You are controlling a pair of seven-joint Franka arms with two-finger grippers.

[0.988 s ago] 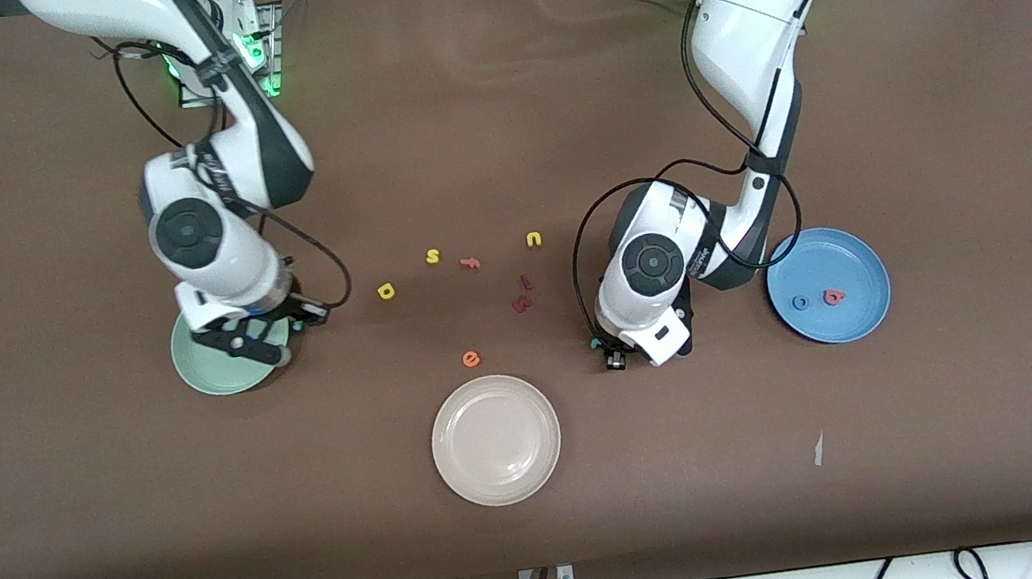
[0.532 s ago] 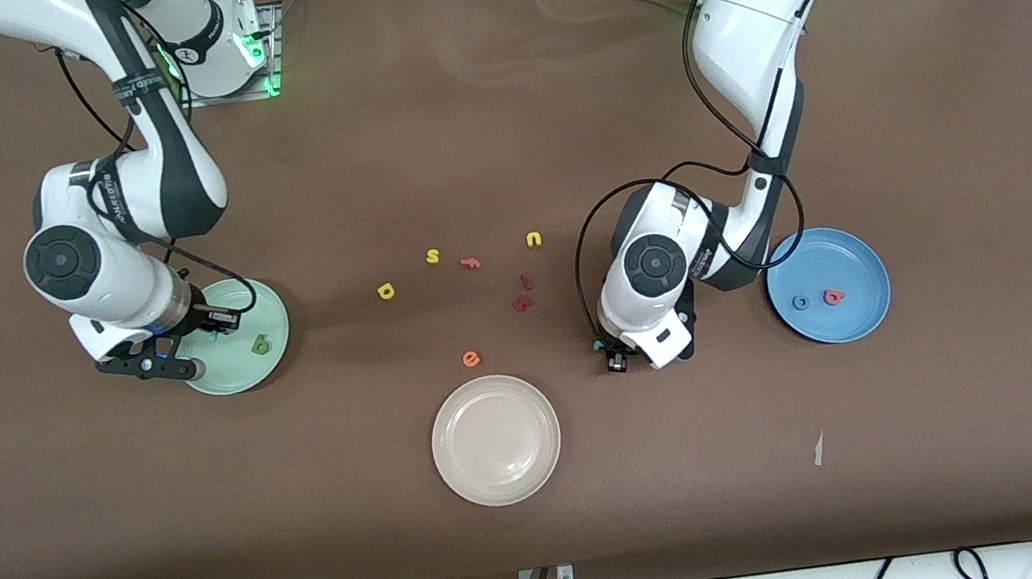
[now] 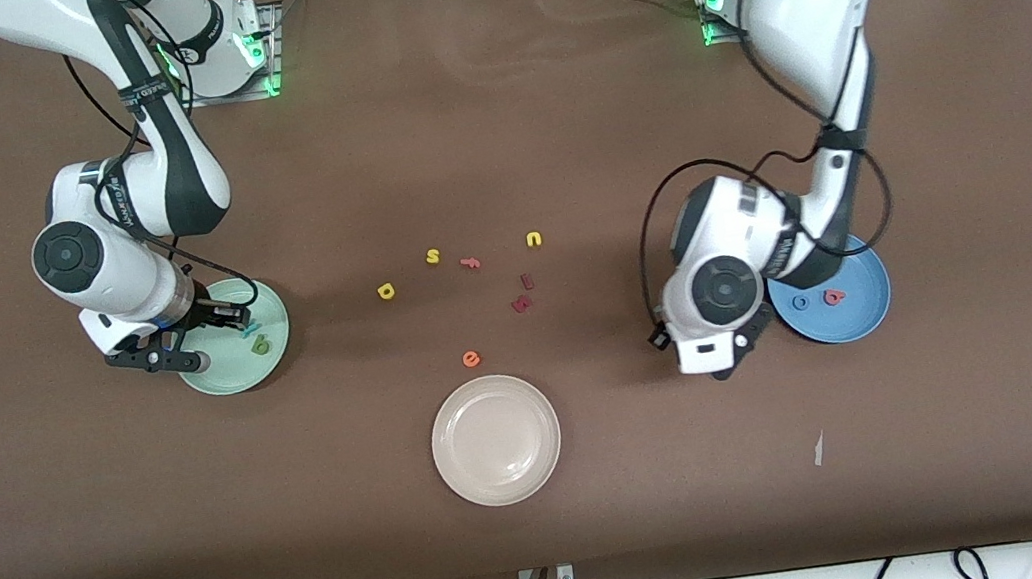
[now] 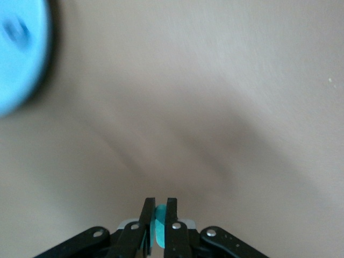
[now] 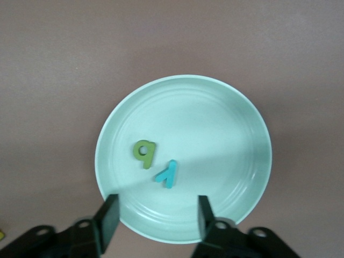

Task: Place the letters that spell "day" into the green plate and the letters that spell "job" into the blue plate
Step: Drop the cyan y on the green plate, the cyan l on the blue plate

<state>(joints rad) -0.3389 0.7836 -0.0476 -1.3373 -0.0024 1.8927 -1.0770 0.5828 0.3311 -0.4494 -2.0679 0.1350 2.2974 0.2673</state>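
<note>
The green plate (image 3: 235, 374) holds the dark green "a" (image 3: 260, 345) and the teal "y" (image 3: 251, 329). My right gripper (image 3: 185, 344) hangs open over that plate's rim with nothing in it; its wrist view shows the plate (image 5: 215, 134), the "a" (image 5: 145, 153) and the "y" (image 5: 166, 173). My left gripper (image 4: 159, 207) is shut on the teal "j" (image 4: 160, 220), low over the table beside the blue plate (image 3: 851, 268). That plate holds the blue "o" (image 3: 801, 302) and the red "b" (image 3: 835, 295). The yellow "d" (image 3: 386, 292) lies on the table.
A yellow "s" (image 3: 433, 257), a yellow "u" (image 3: 533, 240), a salmon letter (image 3: 470, 263), two dark red letters (image 3: 522, 304) and an orange "e" (image 3: 471, 359) lie mid-table. A cream plate (image 3: 496, 440) sits nearer the front camera.
My right gripper has opened and the teal "y" now lies in the green plate. My left arm has carried the teal "j" sideways toward the blue plate.
</note>
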